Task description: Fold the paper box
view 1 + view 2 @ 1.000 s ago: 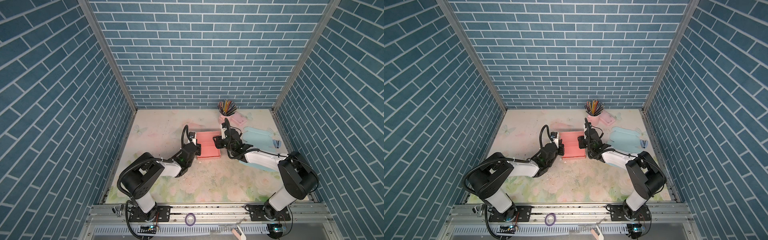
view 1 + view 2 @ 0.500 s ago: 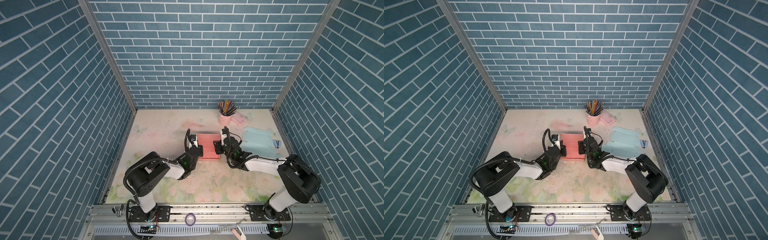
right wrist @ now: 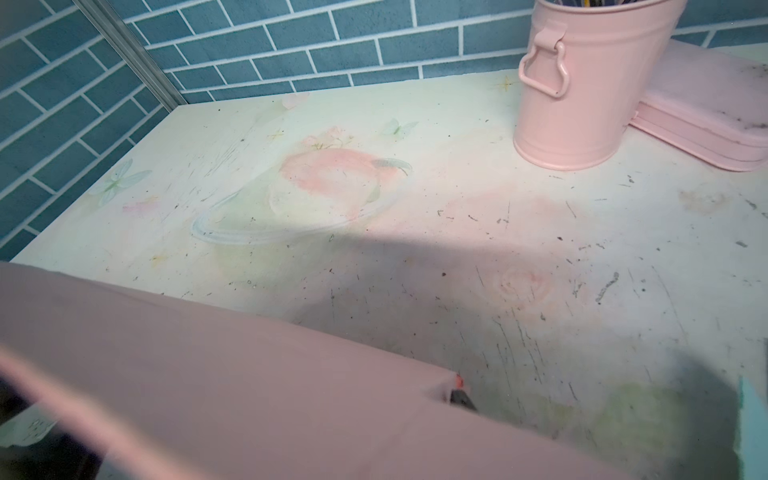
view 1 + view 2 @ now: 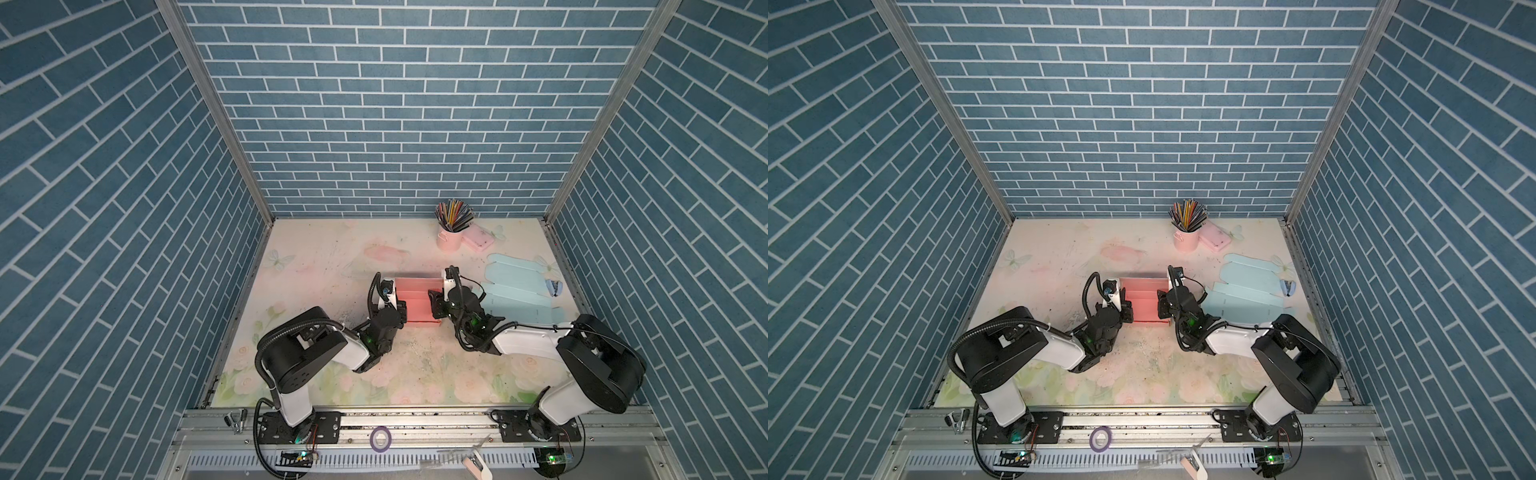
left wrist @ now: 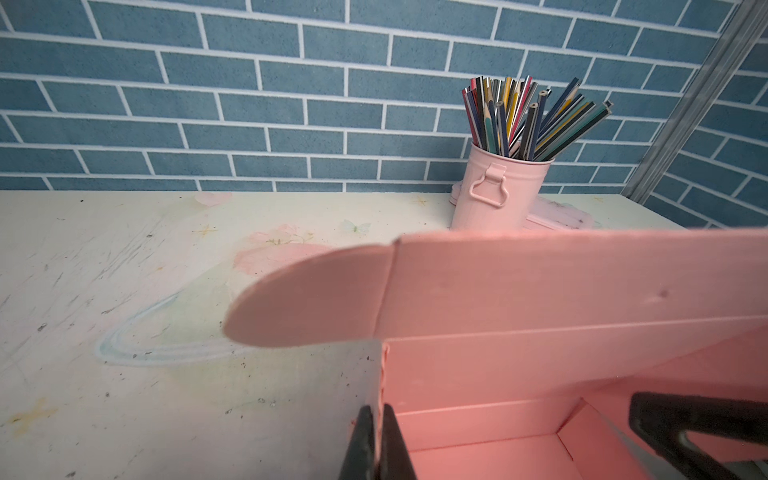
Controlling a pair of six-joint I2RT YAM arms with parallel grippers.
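The pink paper box [image 4: 415, 301] [image 4: 1144, 303] sits mid-table, open on top, between both arms. My left gripper [image 4: 398, 307] [image 5: 376, 409] is shut on the box's left wall, one finger on each side of it. A long panel [image 5: 540, 291] with a rounded flap stands up along the far side. My right gripper [image 4: 435, 305] [image 4: 1163, 305] is at the box's right end. One of its fingers [image 5: 685, 424] is inside the box, and a fingertip [image 3: 459, 397] peeks past the paper [image 3: 208, 374], which hides the rest.
A pink cup of pencils [image 4: 449, 239] and a flat pink case [image 4: 478, 239] stand at the back right. A light blue unfolded box blank [image 4: 515, 291] lies right of the right gripper, with a small blue object [image 4: 554, 286] by the right edge.
The box has slid a little toward the front of the table, with both grippers staying at its ends. Both arms have drawn back with it.
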